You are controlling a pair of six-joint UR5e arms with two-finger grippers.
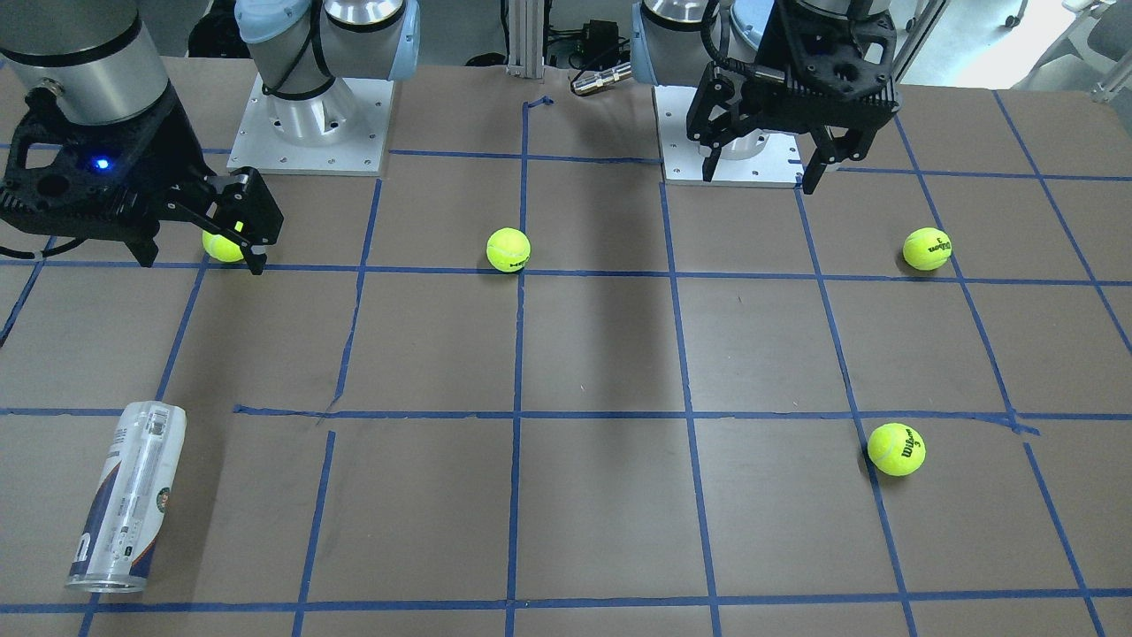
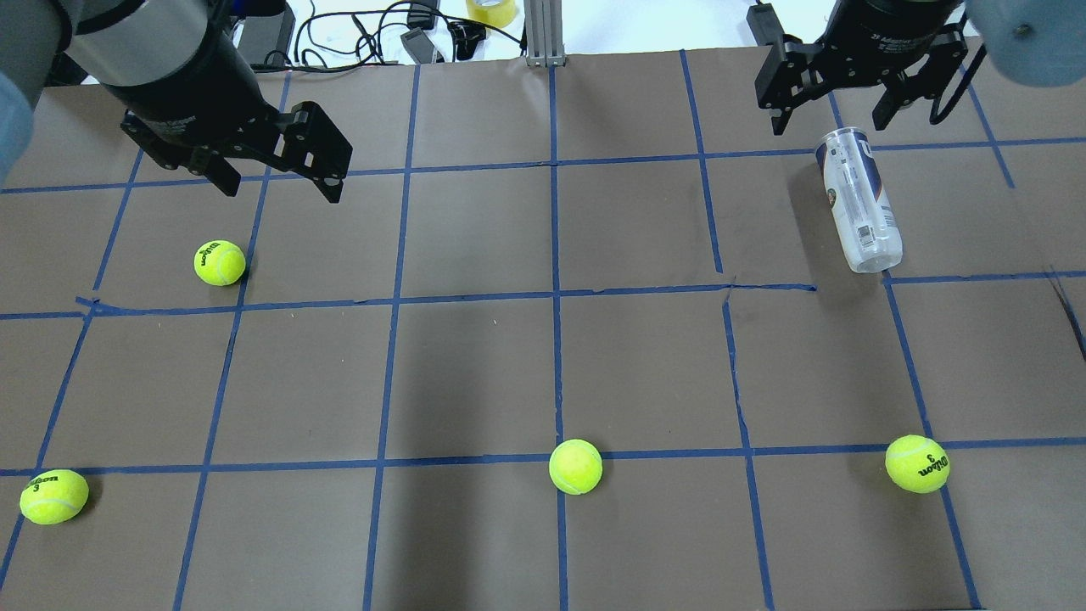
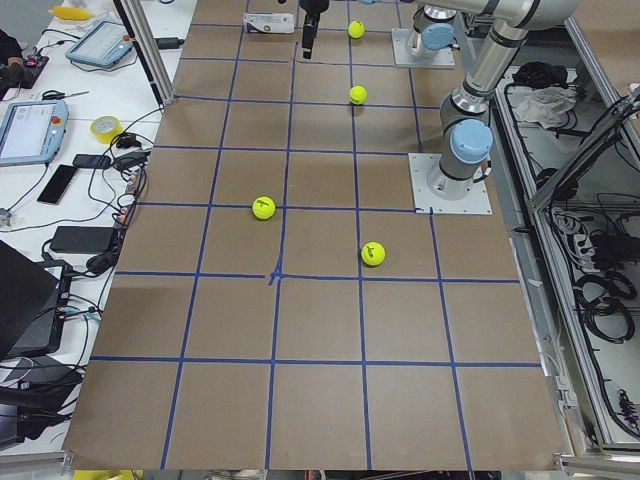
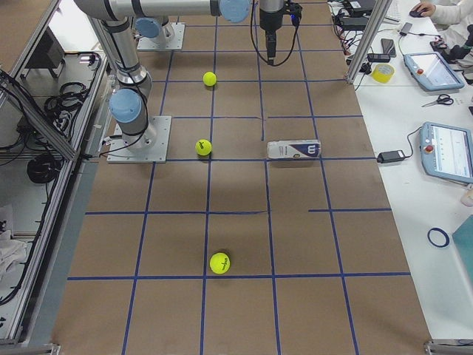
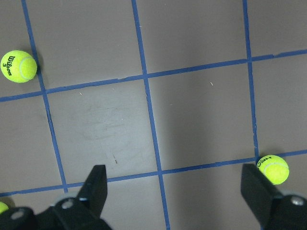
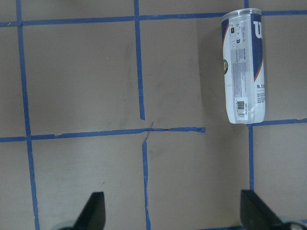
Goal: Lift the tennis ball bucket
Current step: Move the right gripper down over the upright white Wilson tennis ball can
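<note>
The tennis ball bucket (image 2: pixel 857 199) is a clear tube with a white and navy label. It lies on its side on the brown table at the far right; it also shows in the front view (image 1: pixel 128 495) and the right wrist view (image 6: pixel 242 67). My right gripper (image 2: pixel 831 126) hangs open and empty in the air off to the side of the tube, not touching it; its fingers (image 6: pixel 93 211) stand wide apart. My left gripper (image 2: pixel 280 188) is open and empty above the near left-middle of the table, also seen in the front view (image 1: pixel 759 177).
Several yellow-green tennis balls lie loose on the table: one at the far left, one at the near left (image 2: pixel 53 496), one near the middle front (image 2: pixel 575 466), one at the near right (image 2: pixel 917 463). Blue tape lines grid the table.
</note>
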